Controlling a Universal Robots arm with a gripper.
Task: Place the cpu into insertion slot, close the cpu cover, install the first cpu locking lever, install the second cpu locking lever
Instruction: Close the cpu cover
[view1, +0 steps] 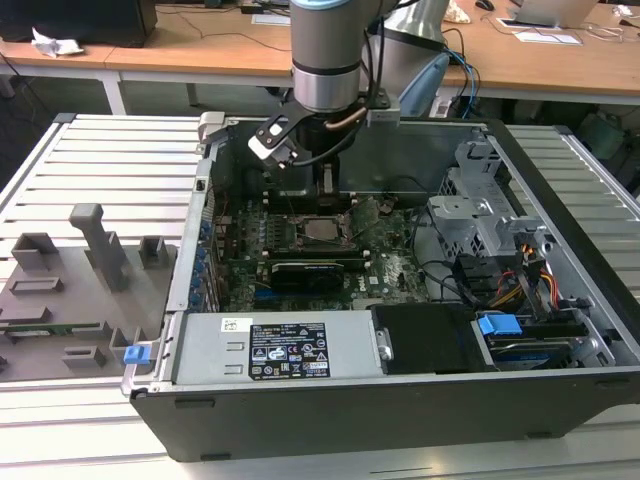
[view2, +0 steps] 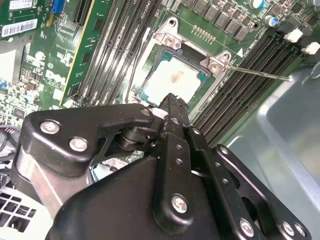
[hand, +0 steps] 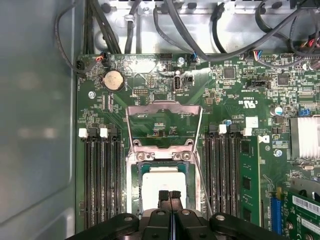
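The cpu (hand: 161, 184) lies flat in the insertion slot (hand: 134, 187) on the green motherboard, its pale metal top showing; it also appears in the second wrist view (view2: 175, 80). The cpu cover (hand: 165, 111) stands swung open beyond the slot, board visible through its window. A thin locking lever (view2: 260, 73) sticks out unlatched beside the slot, also seen as a wire (hand: 200, 172). My gripper (hand: 170, 195) is shut with nothing in it, its black fingertips (view2: 174, 102) pressed together just over the chip's near edge. In the exterior view the gripper (view1: 325, 195) hangs above the slot (view1: 325, 230).
Black memory slots (hand: 100, 180) flank the socket on both sides. A black graphics card (view1: 305, 272) lies in front of the socket, a power supply (view1: 285, 350) along the case front, a drive cage (view1: 490, 215) and cables on the exterior view's right. A grey fixture (view1: 90, 250) sits outside the case.
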